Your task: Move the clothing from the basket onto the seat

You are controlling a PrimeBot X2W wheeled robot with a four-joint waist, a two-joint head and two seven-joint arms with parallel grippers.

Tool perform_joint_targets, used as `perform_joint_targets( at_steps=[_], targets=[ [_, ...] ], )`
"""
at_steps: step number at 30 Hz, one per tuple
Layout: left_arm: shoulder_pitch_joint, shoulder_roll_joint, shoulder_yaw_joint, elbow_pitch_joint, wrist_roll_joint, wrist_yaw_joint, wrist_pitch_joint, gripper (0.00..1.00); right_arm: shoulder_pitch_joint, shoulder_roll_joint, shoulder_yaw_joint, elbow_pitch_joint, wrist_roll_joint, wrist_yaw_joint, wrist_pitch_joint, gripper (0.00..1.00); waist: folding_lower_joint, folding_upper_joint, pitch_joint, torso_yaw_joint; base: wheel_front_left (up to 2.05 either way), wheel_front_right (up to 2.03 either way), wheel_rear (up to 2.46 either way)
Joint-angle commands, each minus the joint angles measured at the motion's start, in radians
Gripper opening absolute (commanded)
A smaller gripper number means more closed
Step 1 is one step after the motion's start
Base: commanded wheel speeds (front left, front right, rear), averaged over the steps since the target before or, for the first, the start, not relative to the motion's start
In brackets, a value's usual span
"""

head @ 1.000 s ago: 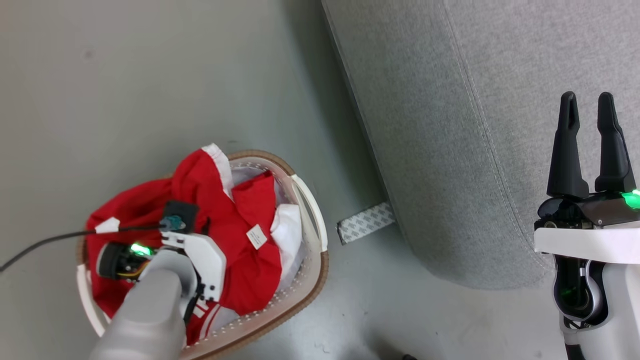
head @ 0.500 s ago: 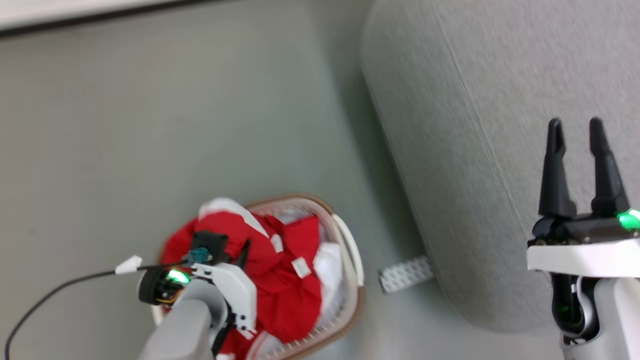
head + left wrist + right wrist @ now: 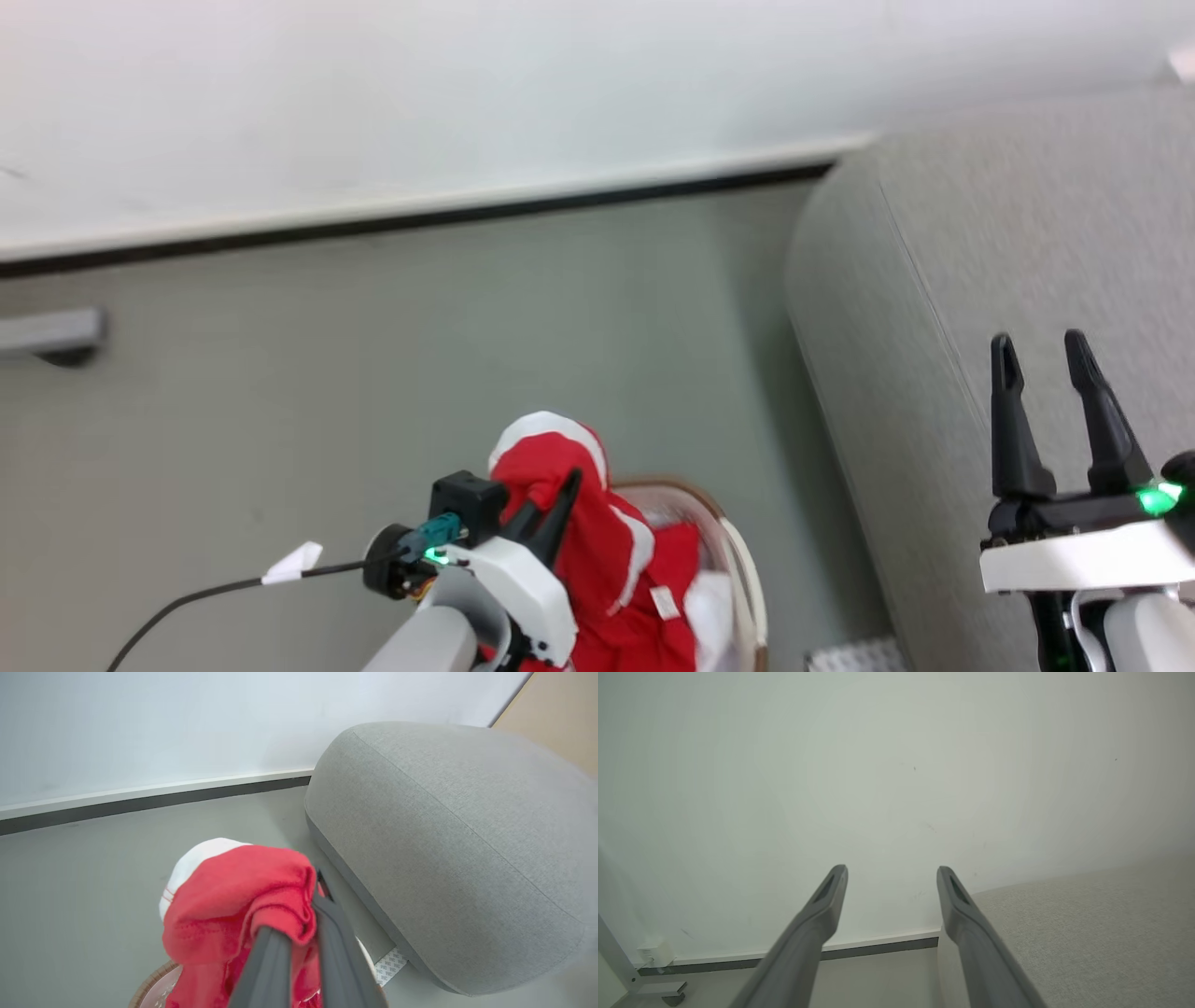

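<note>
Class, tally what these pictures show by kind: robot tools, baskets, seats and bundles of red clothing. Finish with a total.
tools: 2 (left tool, right tool)
basket: 1
seat: 1
red clothing bundle: 1, separate garments cannot be counted
Total: 5

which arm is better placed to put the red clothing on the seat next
Left. The left jaws are shut on the clothing, holding it up over the basket, beside the seat. The right jaws stand open and empty.

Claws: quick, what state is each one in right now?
Left claw: closed on the clothing.
Right claw: open, holding nothing.
</note>
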State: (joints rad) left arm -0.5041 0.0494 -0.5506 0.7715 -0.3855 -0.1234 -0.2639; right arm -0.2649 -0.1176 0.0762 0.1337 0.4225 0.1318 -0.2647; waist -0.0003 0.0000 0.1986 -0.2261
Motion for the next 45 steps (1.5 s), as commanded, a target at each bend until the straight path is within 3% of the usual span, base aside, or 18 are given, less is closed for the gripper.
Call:
perform_joint_targets(
  at_steps=[1,10,22,36,45],
  targets=[
    [0.023,0.003,-0.005,-0.040,-0.015,0.005,-0.001,0.00,0.029,-0.009,0.004,0.009,0.004,-0.002,0.001,1.00,0.0003,0.0000,-0.094,0.077,0.00,0.00,0.00],
    [-0.007,0.003,-0.023,-0.214,-0.069,0.021,-0.001,0.00,0.096,-0.003,0.037,0.035,0.021,-0.002,0.001,1.00,0.0003,0.0000,-0.194,0.137,0.00,0.00,0.00],
    [-0.121,0.009,-0.030,-0.389,-0.090,0.058,0.037,0.00,0.128,0.000,0.136,0.032,0.047,-0.002,0.001,1.00,0.0003,0.0000,-0.223,0.169,0.00,0.00,0.00],
    [-0.138,0.028,-0.020,-0.456,-0.105,0.085,0.068,0.00,0.107,-0.032,0.241,0.030,0.050,-0.002,0.001,1.00,0.0003,0.0000,-0.222,0.177,0.00,0.00,0.00],
    [-0.115,0.020,-0.053,-0.437,-0.109,0.079,0.073,0.00,0.034,-0.067,0.421,0.071,0.052,-0.002,0.001,1.00,0.0003,0.0000,-0.227,0.188,0.00,0.00,0.00]
  ],
)
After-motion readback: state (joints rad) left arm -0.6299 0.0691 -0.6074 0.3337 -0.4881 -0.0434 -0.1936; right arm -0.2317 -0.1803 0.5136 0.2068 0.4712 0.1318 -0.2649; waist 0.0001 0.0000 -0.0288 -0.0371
